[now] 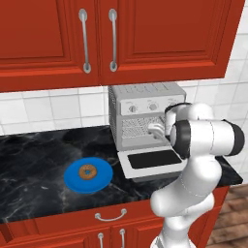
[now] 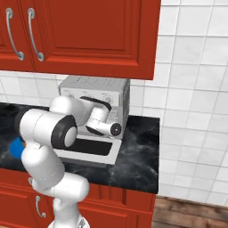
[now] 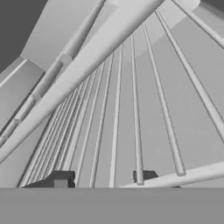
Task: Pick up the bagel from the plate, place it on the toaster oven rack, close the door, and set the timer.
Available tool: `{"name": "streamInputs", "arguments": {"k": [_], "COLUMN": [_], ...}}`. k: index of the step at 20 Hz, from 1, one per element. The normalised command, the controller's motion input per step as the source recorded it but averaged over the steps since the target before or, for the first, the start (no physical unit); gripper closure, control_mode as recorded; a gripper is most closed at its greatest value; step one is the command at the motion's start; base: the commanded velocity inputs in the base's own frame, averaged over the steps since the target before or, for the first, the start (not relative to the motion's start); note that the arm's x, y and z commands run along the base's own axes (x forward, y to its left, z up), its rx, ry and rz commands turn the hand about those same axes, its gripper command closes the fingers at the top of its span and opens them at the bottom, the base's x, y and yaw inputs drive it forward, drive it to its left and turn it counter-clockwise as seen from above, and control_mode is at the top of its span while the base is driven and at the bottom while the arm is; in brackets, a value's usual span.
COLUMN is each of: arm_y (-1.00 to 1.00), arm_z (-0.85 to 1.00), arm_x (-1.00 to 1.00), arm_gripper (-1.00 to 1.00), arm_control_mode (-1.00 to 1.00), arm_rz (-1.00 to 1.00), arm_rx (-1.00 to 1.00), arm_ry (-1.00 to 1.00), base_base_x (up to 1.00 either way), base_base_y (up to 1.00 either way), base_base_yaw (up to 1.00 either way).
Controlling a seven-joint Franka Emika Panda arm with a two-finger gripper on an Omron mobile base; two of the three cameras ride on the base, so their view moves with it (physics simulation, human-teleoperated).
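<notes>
1. The bagel (image 1: 87, 171) lies in the middle of the blue plate (image 1: 72, 180) on the black tabletop (image 1: 34, 160).
2. The door (image 1: 151, 162) hangs open.
3. The hand (image 3: 101, 178), partly parted and empty, sits close over the toaster oven rack (image 3: 127, 109).

My arm (image 1: 193, 164) rises from the base, elbow bent high, forearm reaching forward and level. My gripper (image 3: 103, 177) points slightly downward, its two dark fingertips (image 3: 61, 178) standing partly apart.
</notes>
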Motion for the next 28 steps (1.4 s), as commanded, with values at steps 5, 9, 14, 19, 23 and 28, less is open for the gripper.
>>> {"name": "streamInputs", "arguments": {"k": [5,9,14,19,23,28], "arm_y": [-0.17,-0.16,-0.14,-0.11,-0.12,-0.08], "arm_z": [-1.00,-1.00,-1.00,-1.00,-1.00,-1.00], "arm_x": [-0.84,-0.91,-0.95,-1.00,-1.00,-1.00], "arm_gripper": [1.00,1.00,1.00,1.00,1.00,1.00], "arm_control_mode": [-1.00,-1.00,-1.00,-1.00,-1.00,-1.00], "arm_rz": [0.00,0.00,0.00,0.00,0.00,0.00], "arm_rx": [0.00,0.00,0.00,-0.01,-0.03,-0.05], "arm_ry": [0.16,0.14,0.18,0.14,0.13,0.13], "base_base_x": [0.00,0.00,0.00,0.00,0.00,0.00], "base_base_y": [0.00,0.00,0.00,0.00,0.00,0.00], "base_base_yaw": [0.00,0.00,0.00,0.00,0.00,0.00]}}
